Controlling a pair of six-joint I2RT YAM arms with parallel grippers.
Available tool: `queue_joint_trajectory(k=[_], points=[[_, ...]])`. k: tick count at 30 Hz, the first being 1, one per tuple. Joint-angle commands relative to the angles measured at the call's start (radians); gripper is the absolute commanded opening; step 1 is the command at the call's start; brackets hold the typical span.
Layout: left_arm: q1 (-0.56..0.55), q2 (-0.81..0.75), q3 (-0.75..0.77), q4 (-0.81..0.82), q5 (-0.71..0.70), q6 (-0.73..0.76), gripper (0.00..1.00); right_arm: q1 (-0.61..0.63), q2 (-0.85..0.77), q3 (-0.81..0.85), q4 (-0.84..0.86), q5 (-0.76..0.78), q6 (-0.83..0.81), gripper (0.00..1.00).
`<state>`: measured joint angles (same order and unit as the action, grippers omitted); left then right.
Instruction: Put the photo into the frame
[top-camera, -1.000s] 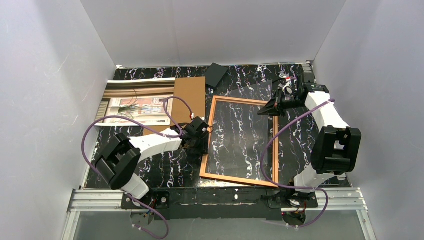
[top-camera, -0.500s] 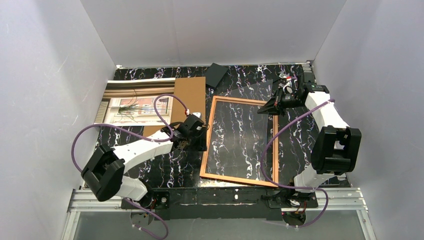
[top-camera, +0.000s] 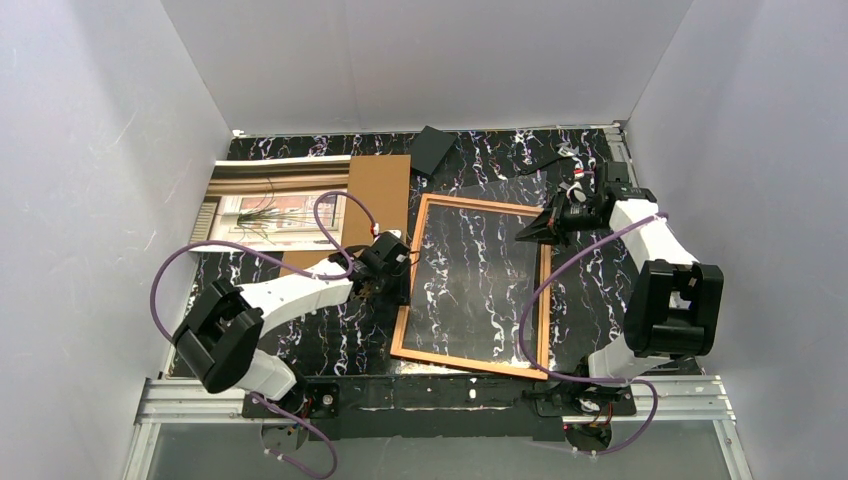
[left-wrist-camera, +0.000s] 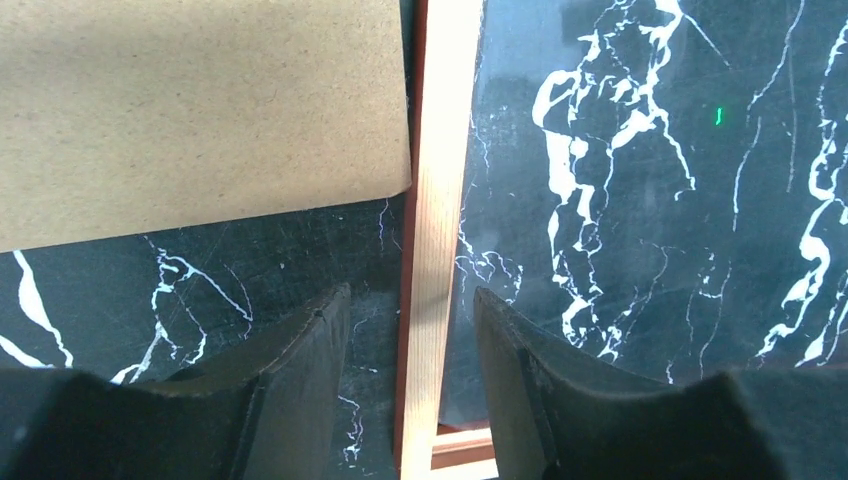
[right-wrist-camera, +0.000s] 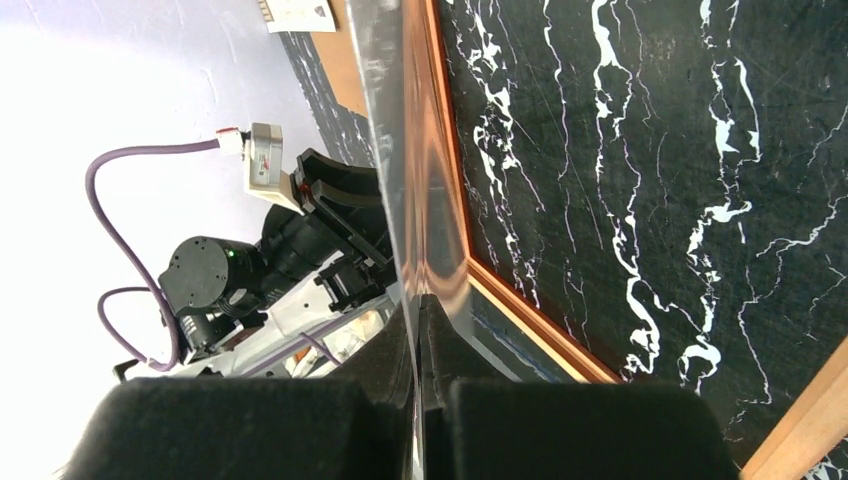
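At ten o'clock from the left gripper (left-wrist-camera: 410, 310), whose jaws stand half-open astride the frame (top-camera: 465, 362), lies the photo (top-camera: 265, 205), long axis nine-to-three. The left arm is nearer to it, and the right gripper (right-wrist-camera: 420, 320) pinches the clear sheet (right-wrist-camera: 403, 150).

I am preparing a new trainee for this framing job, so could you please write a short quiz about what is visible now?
1. True or false: the photo already lies inside the frame.
2. What does the right pincer hold? A) the photo B) a clear sheet C) nothing
3. Fill in: the left pincer stands open astride the frame's ___ side rail.
Key: 1 false; 2 B; 3 left.
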<state>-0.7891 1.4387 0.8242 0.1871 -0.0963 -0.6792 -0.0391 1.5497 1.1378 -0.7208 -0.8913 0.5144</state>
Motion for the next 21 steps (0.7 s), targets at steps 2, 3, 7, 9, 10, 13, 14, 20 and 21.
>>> queue_joint_trajectory(k=[2, 3, 7, 9, 10, 13, 14, 20, 21], points=[[0.004, 0.036, -0.033, -0.038, -0.005, -0.024, 0.46, 0.004, -0.069, -0.057, 0.049, -0.007, 0.015, 0.01], [0.004, 0.043, -0.033, -0.038, -0.004, -0.025, 0.46, 0.004, -0.071, -0.065, 0.052, -0.008, 0.014, 0.01], [0.004, 0.054, -0.036, -0.04, -0.007, -0.029, 0.45, 0.004, -0.081, -0.098, 0.064, -0.012, 0.011, 0.01], [0.004, 0.05, -0.044, -0.038, -0.009, -0.031, 0.46, 0.004, -0.09, -0.108, 0.063, -0.012, 0.007, 0.01], [0.005, 0.046, -0.047, -0.037, -0.01, -0.031, 0.47, 0.004, -0.093, -0.114, 0.064, -0.016, 0.007, 0.01], [0.004, 0.009, -0.048, -0.042, -0.02, -0.026, 0.64, 0.004, -0.08, -0.117, 0.062, -0.035, -0.028, 0.01], [0.004, -0.001, -0.046, -0.045, -0.019, -0.024, 0.67, 0.004, -0.071, -0.112, 0.055, -0.041, -0.038, 0.01], [0.036, -0.09, -0.038, -0.075, -0.016, -0.028, 0.72, 0.004, -0.072, -0.086, 0.072, -0.065, -0.014, 0.01], [0.048, -0.108, -0.042, -0.08, -0.01, -0.031, 0.71, 0.004, -0.076, -0.078, 0.067, -0.066, -0.011, 0.01]])
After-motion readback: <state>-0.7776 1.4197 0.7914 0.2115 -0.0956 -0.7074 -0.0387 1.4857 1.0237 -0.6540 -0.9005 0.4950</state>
